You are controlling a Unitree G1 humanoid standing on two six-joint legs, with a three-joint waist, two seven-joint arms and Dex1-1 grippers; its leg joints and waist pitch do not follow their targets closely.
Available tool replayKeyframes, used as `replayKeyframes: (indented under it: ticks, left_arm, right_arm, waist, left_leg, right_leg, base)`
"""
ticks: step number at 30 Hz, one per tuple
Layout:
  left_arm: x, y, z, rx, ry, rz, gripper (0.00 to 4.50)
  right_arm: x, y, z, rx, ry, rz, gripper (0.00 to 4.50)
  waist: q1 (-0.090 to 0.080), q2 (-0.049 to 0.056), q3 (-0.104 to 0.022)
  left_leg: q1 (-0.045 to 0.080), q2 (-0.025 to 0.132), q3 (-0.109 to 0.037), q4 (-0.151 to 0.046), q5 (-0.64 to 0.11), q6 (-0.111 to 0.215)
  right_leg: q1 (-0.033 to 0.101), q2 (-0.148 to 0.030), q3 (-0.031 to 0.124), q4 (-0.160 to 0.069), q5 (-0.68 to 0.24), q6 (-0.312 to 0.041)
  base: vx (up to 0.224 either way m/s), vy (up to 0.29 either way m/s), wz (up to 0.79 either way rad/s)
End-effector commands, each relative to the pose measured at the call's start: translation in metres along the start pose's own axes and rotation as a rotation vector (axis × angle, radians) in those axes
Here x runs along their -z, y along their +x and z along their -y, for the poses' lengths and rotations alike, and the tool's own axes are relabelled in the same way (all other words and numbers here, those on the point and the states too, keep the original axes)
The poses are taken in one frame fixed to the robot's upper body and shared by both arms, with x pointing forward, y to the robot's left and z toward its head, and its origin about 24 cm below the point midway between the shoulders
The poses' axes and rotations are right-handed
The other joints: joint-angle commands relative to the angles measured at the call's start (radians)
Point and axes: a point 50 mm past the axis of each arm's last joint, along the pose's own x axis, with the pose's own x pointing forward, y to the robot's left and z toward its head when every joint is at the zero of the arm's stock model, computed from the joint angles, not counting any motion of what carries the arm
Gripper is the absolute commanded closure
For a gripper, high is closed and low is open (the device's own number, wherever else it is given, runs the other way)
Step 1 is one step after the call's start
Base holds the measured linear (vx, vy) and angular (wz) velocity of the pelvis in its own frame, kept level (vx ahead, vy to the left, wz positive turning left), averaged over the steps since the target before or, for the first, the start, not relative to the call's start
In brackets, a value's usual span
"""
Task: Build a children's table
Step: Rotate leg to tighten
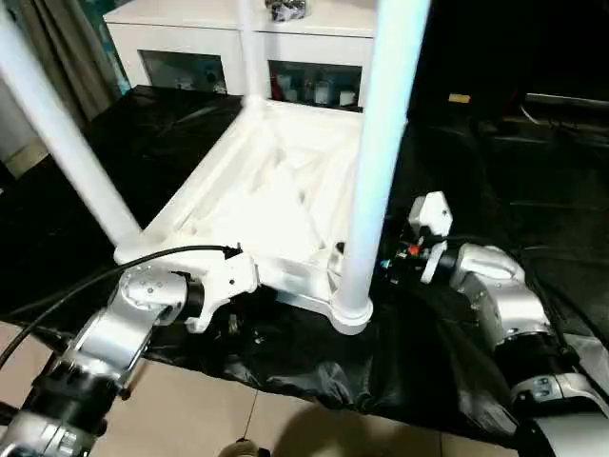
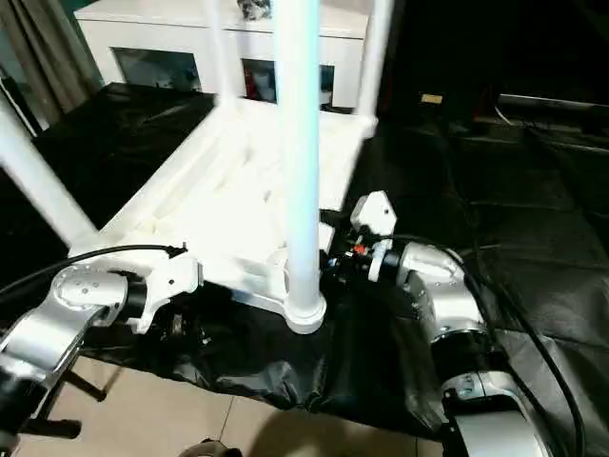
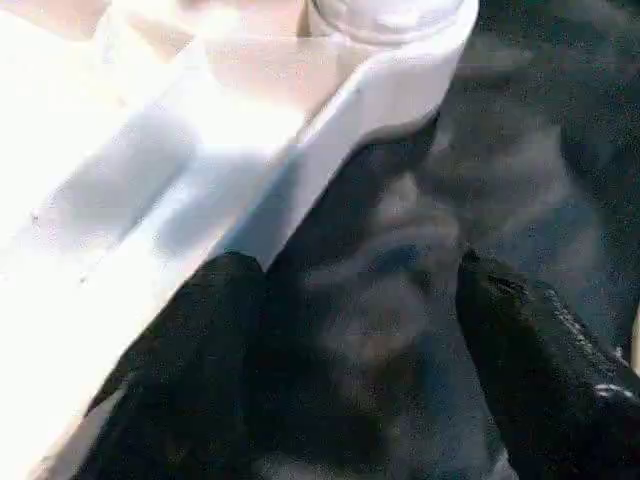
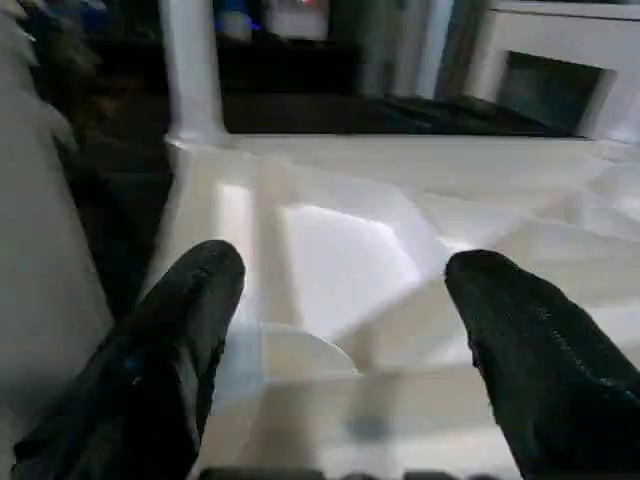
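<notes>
White ribbed plastic top bears tubular legs; left hand and right hand both spread

Dim room, glare bleaching the white table top and near leg, black drape swallowing detail with faint sheen, wrist views soft, black fingers blurred

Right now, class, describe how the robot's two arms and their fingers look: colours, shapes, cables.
Both forearms are rounded silver shells with black joint bands. A black cable runs along the left arm; the right arm has a white wrist block with small red and blue parts. Each ends in two thick black fingers.
</notes>
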Motion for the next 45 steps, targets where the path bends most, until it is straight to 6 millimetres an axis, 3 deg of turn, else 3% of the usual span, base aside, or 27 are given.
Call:
replayKeyframes:
  ticks: [1,4,7,8,10,12,13,14,15,17,18,19,20,22,24,26,27,28,29,30,31,32,35,37,38,39,45]
  left_arm:
    - [-0.011,-0.011,0.005,-0.062,-0.020,0.059,0.61]
    - [-0.011,-0.016,0.011,-0.155,-0.033,0.089,0.46]
    - [-0.012,-0.018,0.014,-0.233,-0.073,0.162,0.19]
    - [-0.014,-0.017,0.017,-0.238,-0.099,0.191,0.19]
    - [-0.017,-0.013,0.023,-0.184,-0.116,0.228,0.06]
    - [-0.019,-0.011,0.025,-0.167,-0.117,0.235,0.06]
    - [-0.025,-0.001,0.027,-0.107,-0.105,0.244,0.06]
    - [-0.028,0.004,0.028,-0.078,-0.096,0.247,0.06]
    - [-0.029,0.005,0.028,-0.070,-0.094,0.248,0.06]
    - [-0.036,0.015,0.023,-0.060,-0.084,0.272,0.06]
    - [-0.038,0.018,0.022,-0.063,-0.083,0.280,0.06]
    - [-0.044,0.029,0.016,-0.069,-0.081,0.311,0.06]
    - [-0.046,0.033,0.014,-0.072,-0.081,0.322,0.06]
    - [-0.055,0.050,0.005,-0.107,-0.096,0.372,0.06]
    - [-0.063,0.065,-0.004,-0.156,-0.120,0.405,0.06]
    - [-0.070,0.075,-0.008,-0.178,-0.133,0.423,0.06]
    - [-0.072,0.079,-0.010,-0.185,-0.135,0.429,0.06]
    - [-0.072,0.079,-0.010,-0.185,-0.135,0.429,0.06]
    - [-0.076,0.083,-0.011,-0.196,-0.138,0.437,0.06]
    - [-0.081,0.091,-0.014,-0.203,-0.151,0.457,0.06]
    - [-0.095,0.106,-0.016,-0.200,-0.153,0.488,0.06]
    - [-0.098,0.109,-0.016,-0.196,-0.151,0.494,0.06]
    - [-0.108,0.118,-0.019,-0.209,-0.140,0.510,0.06]
    - [-0.111,0.120,-0.020,-0.214,-0.136,0.520,0.06]
    - [-0.113,0.121,-0.021,-0.223,-0.134,0.524,0.06]
    - [-0.113,0.120,-0.022,-0.232,-0.132,0.528,0.06]
    - [-0.082,0.092,-0.022,-0.309,-0.130,0.547,0.06]
  right_arm:
    - [0.000,-0.006,0.012,0.140,-0.041,-0.007,0.80]
    - [-0.003,-0.018,0.022,0.266,-0.020,0.017,0.80]
    - [0.000,-0.031,0.020,0.305,0.006,0.026,0.80]
    - [0.003,-0.039,0.015,0.307,0.008,0.011,0.80]
    - [0.007,-0.048,0.010,0.316,0.003,-0.004,0.80]
    - [0.008,-0.052,0.009,0.324,0.006,-0.015,0.80]
    - [0.015,-0.065,0.007,0.358,0.003,-0.083,0.80]
    - [0.018,-0.070,0.006,0.363,-0.004,-0.122,0.80]
    - [0.018,-0.072,0.006,0.363,-0.006,-0.133,0.80]
    - [0.023,-0.082,0.003,0.361,-0.014,-0.205,0.80]
    - [0.024,-0.084,0.002,0.362,-0.013,-0.220,0.80]
    - [0.025,-0.089,0.000,0.360,0.003,-0.240,0.80]
    - [0.026,-0.091,-0.001,0.357,0.007,-0.247,0.80]
    - [0.028,-0.098,-0.007,0.338,0.006,-0.289,0.80]
    - [0.028,-0.102,-0.014,0.319,0.009,-0.308,0.80]
    - [0.027,-0.104,-0.018,0.311,0.008,-0.324,0.80]
    - [0.027,-0.105,-0.019,0.310,0.005,-0.335,0.80]
    - [0.027,-0.105,-0.019,0.310,0.005,-0.335,0.80]
    - [0.027,-0.107,-0.020,0.311,0.001,-0.344,0.80]
    - [0.027,-0.108,-0.022,0.314,0.009,-0.346,0.80]
    - [0.027,-0.108,-0.025,0.312,0.024,-0.347,0.80]
    - [0.027,-0.108,-0.026,0.311,0.026,-0.348,0.80]
    - [0.028,-0.107,-0.029,0.304,0.033,-0.353,0.80]
    - [0.027,-0.106,-0.029,0.302,0.032,-0.355,0.80]
    - [0.027,-0.106,-0.030,0.303,0.031,-0.355,0.80]
    - [0.026,-0.105,-0.030,0.305,0.028,-0.353,0.80]
    - [0.019,-0.107,-0.032,0.369,0.028,-0.324,0.80]
  waist:
    - [-0.009,0.010,-0.065]
    - [-0.014,-0.004,-0.063]
    - [-0.013,-0.003,-0.059]
    - [-0.016,-0.016,-0.059]
    - [-0.011,-0.010,-0.057]
    - [-0.010,-0.011,-0.058]
    - [-0.014,-0.020,-0.056]
    - [-0.010,-0.016,-0.055]
    - [-0.010,-0.004,-0.055]
    - [-0.013,-0.007,-0.055]
    - [-0.012,-0.001,-0.055]
    - [-0.016,-0.010,-0.055]
    - [-0.015,-0.006,-0.055]
    - [-0.017,-0.014,-0.058]
    - [-0.025,-0.009,-0.060]
    - [-0.031,-0.017,-0.066]
    - [-0.032,-0.010,-0.066]
    - [-0.038,-0.014,-0.067]
    - [-0.040,-0.015,-0.066]
    - [-0.048,-0.024,-0.063]
    - [-0.047,-0.020,-0.062]
    - [-0.049,-0.024,-0.060]
    - [-0.043,-0.023,-0.063]
    - [-0.047,-0.026,-0.063]
    - [-0.046,-0.018,-0.065]
    - [-0.049,-0.022,-0.066]
    - [-0.047,-0.024,-0.065]
  left_leg:
    - [0.018,0.048,-0.016,-0.080,-0.244,0.015]
    - [0.017,0.044,-0.013,-0.077,-0.245,0.027]
    - [0.019,0.045,-0.011,-0.077,-0.262,0.037]
    - [0.017,0.044,-0.012,-0.081,-0.268,0.040]
    - [0.018,0.046,-0.014,-0.083,-0.277,0.038]
    - [0.020,0.046,-0.014,-0.083,-0.284,0.035]
    - [0.017,0.044,-0.013,-0.084,-0.286,0.037]
    - [0.021,0.045,-0.014,-0.084,-0.284,0.034]
    - [0.025,0.045,-0.013,-0.082,-0.287,0.031]
    - [0.019,0.042,-0.014,-0.082,-0.284,0.027]
    - [0.024,0.041,-0.013,-0.079,-0.292,0.024]
    - [0.021,0.038,-0.011,-0.078,-0.289,0.029]
    - [0.020,0.037,-0.012,-0.077,-0.286,0.031]
    - [0.011,0.036,-0.014,-0.075,-0.263,0.041]
    - [0.011,0.035,-0.013,-0.071,-0.254,0.050]
    - [0.005,0.033,-0.015,-0.067,-0.221,0.068]
    - [0.006,0.033,-0.015,-0.063,-0.209,0.078]
    - [0.003,0.034,-0.015,-0.063,-0.207,0.087]
    - [0.002,0.034,-0.016,-0.064,-0.211,0.091]
    - [0.002,0.031,-0.013,-0.062,-0.222,0.099]
    - [0.007,0.029,-0.012,-0.060,-0.228,0.103]
    - [0.006,0.027,-0.010,-0.058,-0.231,0.104]
    - [0.007,0.037,-0.018,-0.064,-0.237,0.101]
    - [-0.001,0.035,-0.019,-0.064,-0.218,0.110]
    - [0.002,0.035,-0.019,-0.062,-0.215,0.111]
    - [0.001,0.034,-0.018,-0.060,-0.209,0.118]
    - [-0.003,0.039,-0.019,-0.063,-0.179,0.140]
  right_leg:
    - [0.045,-0.063,0.043,-0.061,-0.182,-0.262]
    - [0.048,-0.061,0.044,-0.066,-0.210,-0.249]
    - [0.045,-0.057,0.043,-0.077,-0.272,-0.215]
    - [0.045,-0.054,0.042,-0.079,-0.289,-0.206]
    - [0.042,-0.056,0.044,-0.081,-0.308,-0.194]
    - [0.040,-0.055,0.044,-0.082,-0.315,-0.189]
    - [0.041,-0.053,0.044,-0.085,-0.325,-0.185]
    - [0.039,-0.054,0.046,-0.087,-0.346,-0.171]
    - [0.035,-0.054,0.047,-0.088,-0.350,-0.171]
    - [0.041,-0.055,0.046,-0.088,-0.339,-0.171]
    - [0.038,-0.052,0.046,-0.091,-0.345,-0.164]
    - [0.042,-0.053,0.047,-0.095,-0.342,-0.161]
    - [0.043,-0.052,0.047,-0.096,-0.344,-0.157]
    - [0.050,-0.053,0.043,-0.095,-0.322,-0.149]
    - [0.052,-0.053,0.043,-0.096,-0.298,-0.152]
    - [0.060,-0.054,0.041,-0.090,-0.250,-0.159]
    - [0.058,-0.055,0.039,-0.092,-0.247,-0.164]
    - [0.060,-0.056,0.037,-0.092,-0.244,-0.171]
    - [0.060,-0.056,0.036,-0.093,-0.252,-0.173]
    - [0.058,-0.053,0.034,-0.099,-0.289,-0.165]
    - [0.053,-0.052,0.033,-0.106,-0.334,-0.155]
    - [0.052,-0.050,0.033,-0.110,-0.352,-0.146]
    - [0.056,-0.057,0.032,-0.106,-0.355,-0.144]
    - [0.061,-0.057,0.031,-0.103,-0.318,-0.154]
    - [0.059,-0.058,0.032,-0.103,-0.309,-0.159]
    - [0.061,-0.057,0.032,-0.102,-0.286,-0.167]
    - [0.063,-0.060,0.030,-0.095,-0.257,-0.182]
  base:
    - [0.000,0.000,0.00]
    - [0.000,0.000,0.00]
    - [0.000,0.000,0.00]
    - [0.000,0.000,0.00]
    - [0.000,0.000,0.00]
    - [0.000,0.000,0.00]
    - [0.000,0.000,0.00]
    - [0.000,0.000,0.00]
    - [0.000,0.000,0.00]
    - [0.000,0.000,0.00]
    - [0.000,0.000,0.00]
    - [0.000,0.000,0.00]
    - [0.000,0.000,0.00]
    - [0.000,0.000,0.00]
    - [0.000,0.000,0.00]
    - [0.000,0.000,0.00]
    - [0.000,0.000,0.00]
    - [0.000,0.000,0.00]
    - [0.000,0.000,0.00]
    - [0.000,0.000,0.00]
    - [0.000,0.000,0.00]
    - [0.000,0.000,0.00]
    - [0.000,0.000,0.00]
    - [0.000,0.000,0.00]
    - [0.000,0.000,0.00]
    - [0.000,0.000,0.00]
    - [0.000,0.000,0.00]
